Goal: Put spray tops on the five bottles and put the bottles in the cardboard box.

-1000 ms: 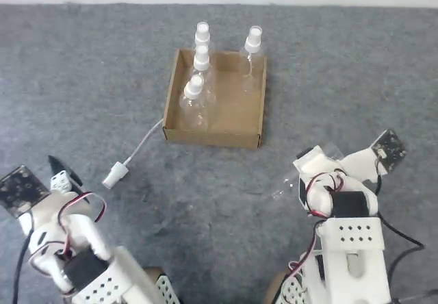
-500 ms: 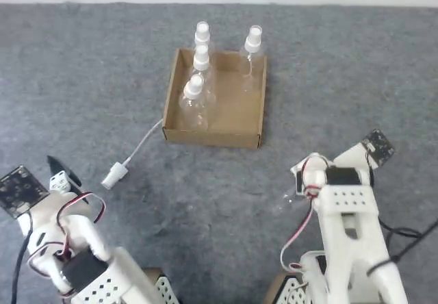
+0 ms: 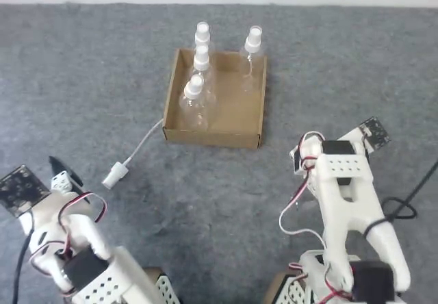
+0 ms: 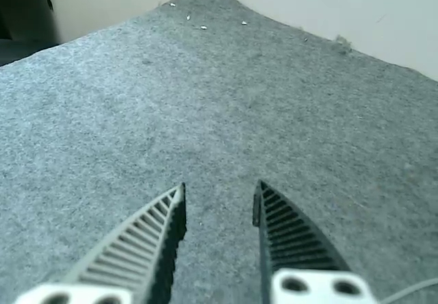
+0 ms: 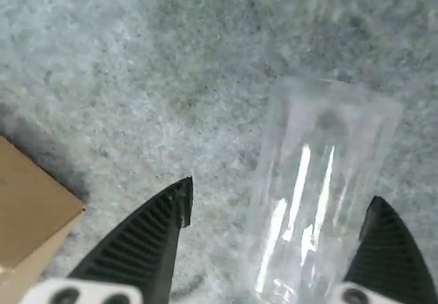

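Right arm (image 3: 342,181) shifted; right tool (image 5: 280,191) wide apart around bottle (image 5: 321,174); left tool (image 4: 220,186) apart.

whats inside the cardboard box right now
Four clear bottles with white spray tops stand in the cardboard box. Three in a row overlap, hiding the rear ones' bases.

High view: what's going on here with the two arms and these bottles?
Four capped bottles stand in the box. The right gripper is open around the fifth bottle, uncapped, on the carpet. The last spray top lies loose between the box and the left gripper, which is open and holds nothing.
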Controlling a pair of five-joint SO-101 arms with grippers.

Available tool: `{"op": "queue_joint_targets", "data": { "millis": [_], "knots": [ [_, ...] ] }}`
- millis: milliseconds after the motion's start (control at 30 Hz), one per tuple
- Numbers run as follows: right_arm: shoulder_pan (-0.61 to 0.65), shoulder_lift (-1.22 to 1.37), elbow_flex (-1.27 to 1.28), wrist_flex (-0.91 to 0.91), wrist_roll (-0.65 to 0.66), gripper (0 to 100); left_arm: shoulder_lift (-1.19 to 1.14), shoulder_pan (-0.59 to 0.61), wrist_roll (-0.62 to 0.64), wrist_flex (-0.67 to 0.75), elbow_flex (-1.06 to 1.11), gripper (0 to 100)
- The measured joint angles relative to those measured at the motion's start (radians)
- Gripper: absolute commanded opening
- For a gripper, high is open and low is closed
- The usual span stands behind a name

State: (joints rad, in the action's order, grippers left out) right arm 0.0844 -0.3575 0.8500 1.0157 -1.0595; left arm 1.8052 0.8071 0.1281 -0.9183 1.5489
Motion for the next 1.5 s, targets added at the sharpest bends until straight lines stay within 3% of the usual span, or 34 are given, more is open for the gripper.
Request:
{"op": "queue_joint_targets", "data": {
  "millis": [200, 400, 567, 700, 1000, 1400, 1500],
  "knots": [
    [0.002, 0.015, -0.081, 0.017, -0.002, 34.3, 0.0, 0.0, 0.0, 0.0, 0.0, 16],
    [0.023, -0.028, -0.199, 0.153, -0.002, 34.3, 0.0, 0.0, 0.0, 0.0, 0.0, 16],
    [0.037, -0.038, -0.262, 0.242, 0.106, 34.4, 0.0, 0.0, 0.0, 0.0, 0.0, 16],
    [0.032, -0.048, -0.269, 0.298, 0.313, 34.4, 0.0, 0.0, 0.0, 0.0, 0.0, 16],
    [0.031, -0.055, -0.336, 0.456, 0.997, 34.0, 0.0, 0.0, 0.0, 0.0, 0.0, 16],
    [0.009, -0.055, -0.354, 0.503, 1.43, 34.4, 0.0, 0.0, 0.0, 0.0, 0.0, 16],
    [0.011, -0.055, -0.354, 0.525, 1.475, 34.4, 0.0, 0.0, 0.0, 0.0, 0.0, 16]
  ]
}}
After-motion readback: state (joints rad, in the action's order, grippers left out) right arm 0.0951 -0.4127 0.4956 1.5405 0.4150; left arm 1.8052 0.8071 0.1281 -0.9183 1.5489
